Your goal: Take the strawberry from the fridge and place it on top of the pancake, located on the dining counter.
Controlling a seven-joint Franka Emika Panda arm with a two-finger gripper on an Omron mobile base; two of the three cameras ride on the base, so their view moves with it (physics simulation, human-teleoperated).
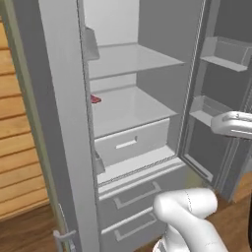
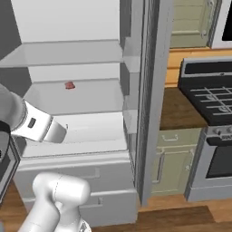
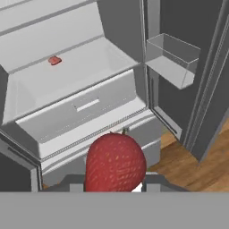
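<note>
I had the strawberry (image 3: 115,162) pinched between my jaws, outside the fridge (image 1: 133,142) in front of its open doors — held clear for carrying to the pancake; the hand view showed the berry up close; the base views showed instead a flat red piece (image 2: 69,85) on a shelf (image 2: 81,97).

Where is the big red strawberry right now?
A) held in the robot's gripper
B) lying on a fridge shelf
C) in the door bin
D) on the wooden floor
A: in the hand view the strawberry sits right at the gripper, between its dark tips, outside the open fridge; the thing on the shelf is a flat pinkish-red piece.
</note>
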